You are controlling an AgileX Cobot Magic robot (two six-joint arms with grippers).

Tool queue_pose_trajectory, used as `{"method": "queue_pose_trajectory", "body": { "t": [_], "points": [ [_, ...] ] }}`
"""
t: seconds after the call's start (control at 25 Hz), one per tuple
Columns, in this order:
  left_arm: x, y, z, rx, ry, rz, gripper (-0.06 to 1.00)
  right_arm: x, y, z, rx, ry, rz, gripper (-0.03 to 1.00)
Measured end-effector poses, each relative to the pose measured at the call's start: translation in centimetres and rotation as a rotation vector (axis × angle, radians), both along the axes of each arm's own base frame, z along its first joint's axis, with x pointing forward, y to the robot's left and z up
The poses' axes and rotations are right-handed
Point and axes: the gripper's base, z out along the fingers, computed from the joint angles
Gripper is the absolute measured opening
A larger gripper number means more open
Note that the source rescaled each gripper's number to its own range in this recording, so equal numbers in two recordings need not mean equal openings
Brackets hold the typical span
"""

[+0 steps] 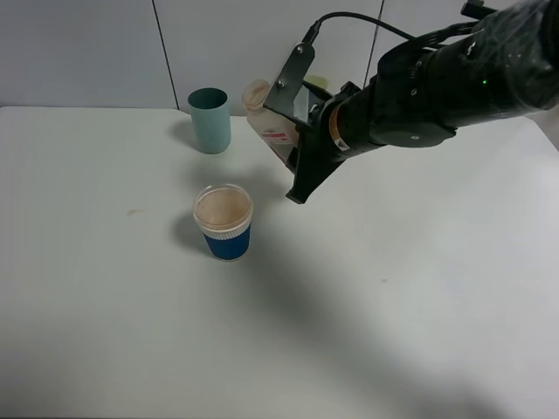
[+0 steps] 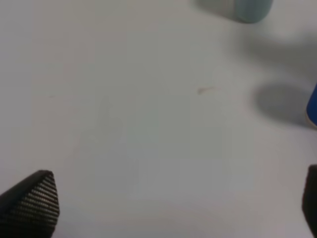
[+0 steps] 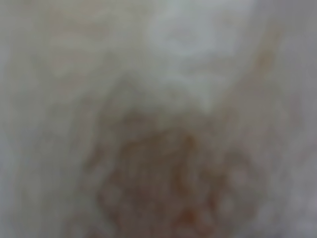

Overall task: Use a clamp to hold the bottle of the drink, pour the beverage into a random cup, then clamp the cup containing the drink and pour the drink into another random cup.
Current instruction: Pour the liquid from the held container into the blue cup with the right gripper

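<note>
My right gripper (image 1: 285,131) is shut on the bottle (image 1: 269,122) and holds it tilted above the table, its peach neck pointing toward the teal tumbler (image 1: 210,120). The bottle (image 3: 158,124) fills the right wrist view as a pale blur with a brownish patch. The blue cup (image 1: 224,223) stands in front of and left of the bottle, with the brown beverage (image 1: 223,207) inside. My left gripper (image 2: 171,203) is open over bare table; only its two fingertips (image 2: 30,202) show. The left wrist view catches the tumbler's base (image 2: 252,7) and a sliver of the blue cup (image 2: 313,105).
The white table (image 1: 393,305) spreads wide in front and to the left. A small brown speck (image 1: 133,210) lies left of the blue cup. A grey wall (image 1: 87,44) runs behind the table. The right arm (image 1: 445,78) reaches in from the upper right.
</note>
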Motion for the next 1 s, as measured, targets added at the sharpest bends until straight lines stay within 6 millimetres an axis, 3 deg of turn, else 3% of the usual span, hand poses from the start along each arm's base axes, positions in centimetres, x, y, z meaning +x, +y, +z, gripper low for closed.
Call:
{"method": "queue_pose_trajectory", "body": {
  "t": [0.44,0.64,1.0],
  "points": [
    [0.0,0.0,0.0,0.0,0.0,0.0,1.0,-0.92,-0.12,-0.52,-0.202,0.006,0.061,0.07],
    [0.0,0.0,0.0,0.0,0.0,0.0,1.0,-1.06,0.02,-0.53,-0.217,0.002,0.08,0.07],
    [0.0,0.0,0.0,0.0,0.0,0.0,1.0,-1.04,-0.11,-0.54,-0.354,-0.052,0.224,0.07]
  ]
}}
